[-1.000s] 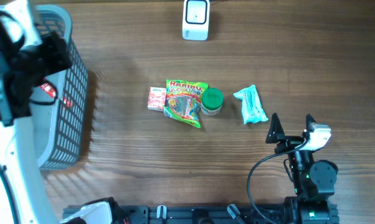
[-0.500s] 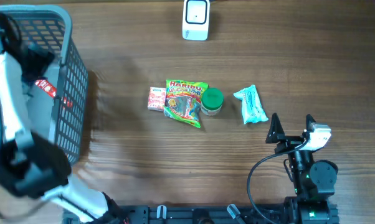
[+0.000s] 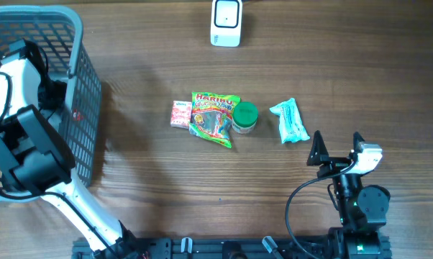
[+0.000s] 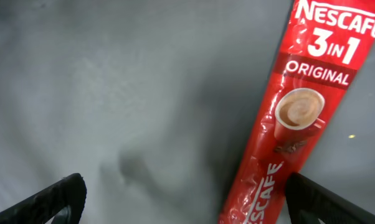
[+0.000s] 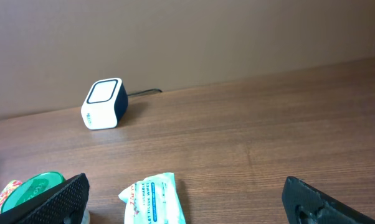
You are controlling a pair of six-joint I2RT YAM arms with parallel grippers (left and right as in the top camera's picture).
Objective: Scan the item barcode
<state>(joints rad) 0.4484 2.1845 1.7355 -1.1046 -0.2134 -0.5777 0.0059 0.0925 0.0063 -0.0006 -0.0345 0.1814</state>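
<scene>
My left arm has swung since a second ago: then it stood over the far left corner of the basket point(image 3: 87, 86), now it lies along the basket's inside, elbow toward me. The left gripper point(image 4: 184, 186) is spread wide and grips nothing. On the left wrist view the Nescafé sachet point(image 4: 299, 118) lies flat on the grey basket floor, its lower end just beside the finger on the right of that picture; I cannot tell whether the two touch. From overhead only a sliver of red shows through the basket's mesh, where half a second ago more of the red wrapper was in plain sight.

Nothing else has shifted. The scanner point(image 3: 226, 21) sits at the far edge of the table point(image 3: 166, 187). In the middle the row is as it was: small pink box point(image 3: 180, 114), Haribo bag point(image 3: 215, 119) and green-lidded jar point(image 3: 244, 117) touching one another, with the teal wipes packet point(image 3: 289, 121) a little apart to the right. The right gripper point(image 3: 336, 147) rests near that packet where it was before, fingers wide apart and empty
</scene>
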